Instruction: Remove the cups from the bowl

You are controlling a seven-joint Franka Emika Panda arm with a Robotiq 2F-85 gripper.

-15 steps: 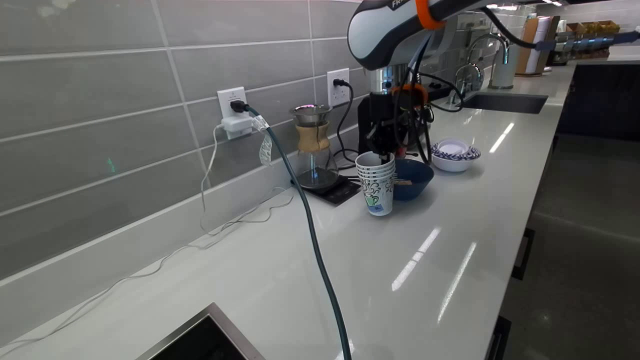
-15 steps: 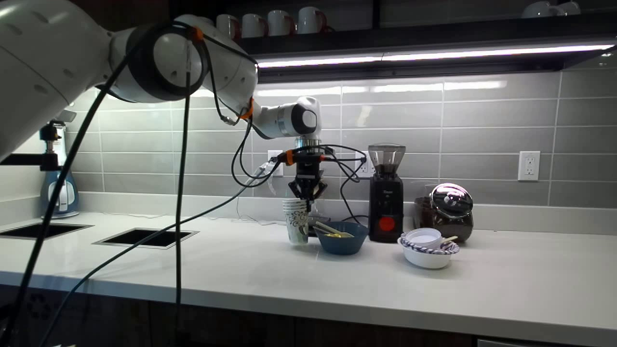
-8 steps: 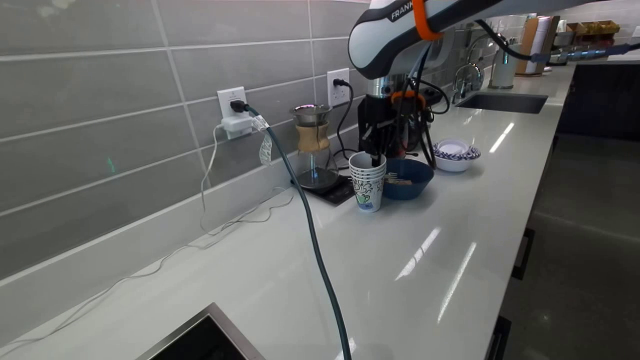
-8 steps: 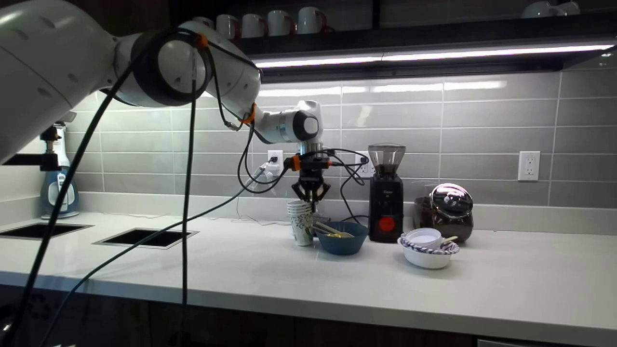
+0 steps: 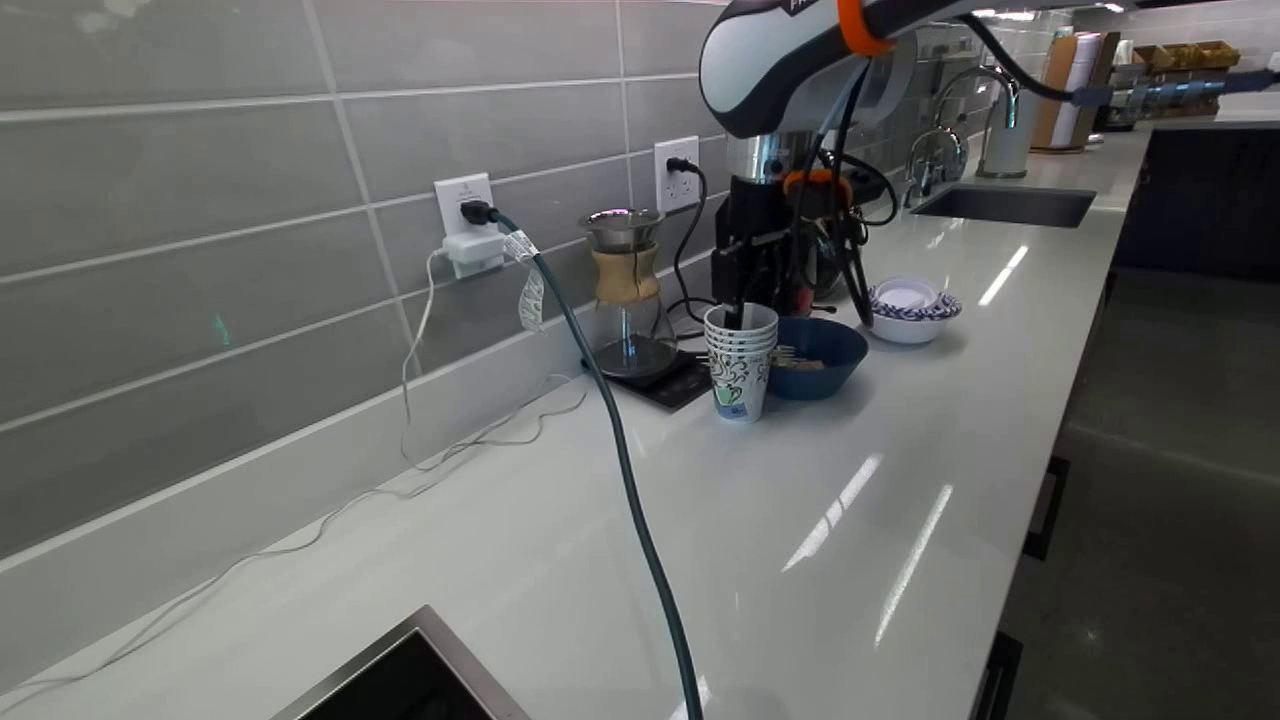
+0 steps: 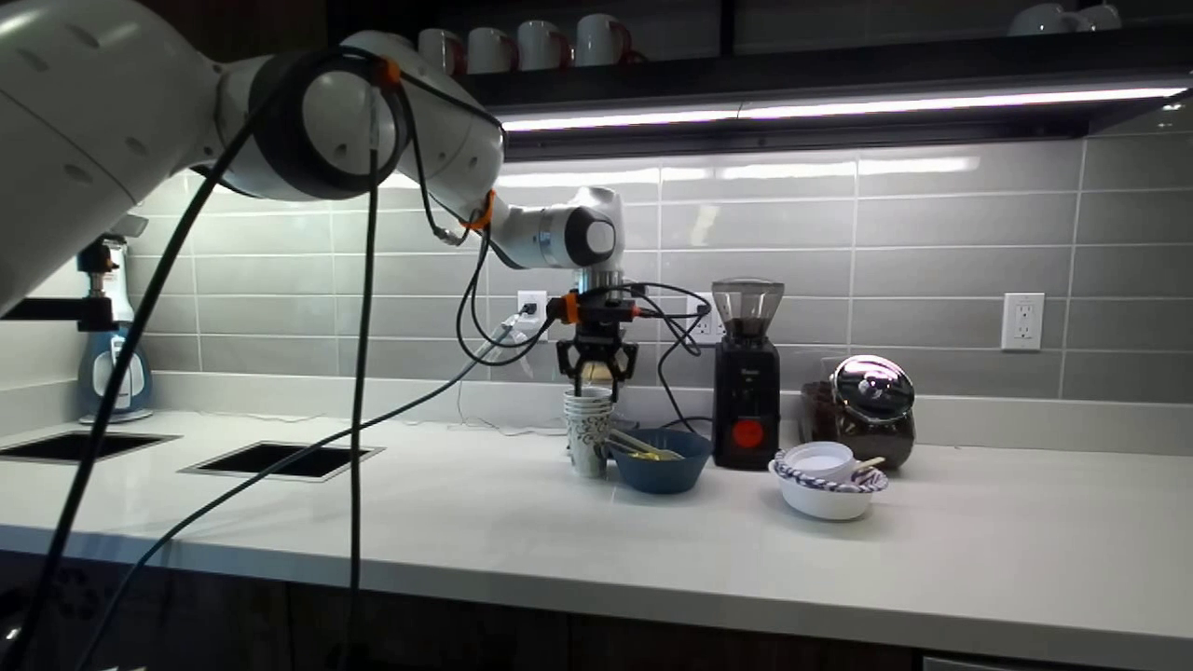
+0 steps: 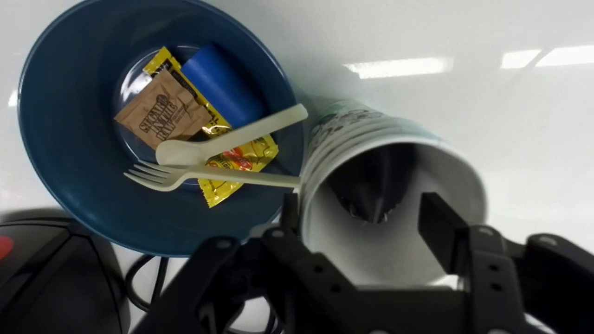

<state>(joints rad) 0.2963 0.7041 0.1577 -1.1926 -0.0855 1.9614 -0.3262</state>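
Wrist view shows us fingers (image 7: 438, 225) spread apart on the gripper (image 7: 363, 218), one over or in the mouth of the cups (image 7: 366, 250), the other outside their rim, towards the bowl (image 7: 69, 153); we see the cups nested and upright on the counter (image 5: 560, 580), just beside the bowl; in it lie a fork (image 7: 162, 180), a spoon (image 7: 260, 131) and packets (image 7: 162, 111).
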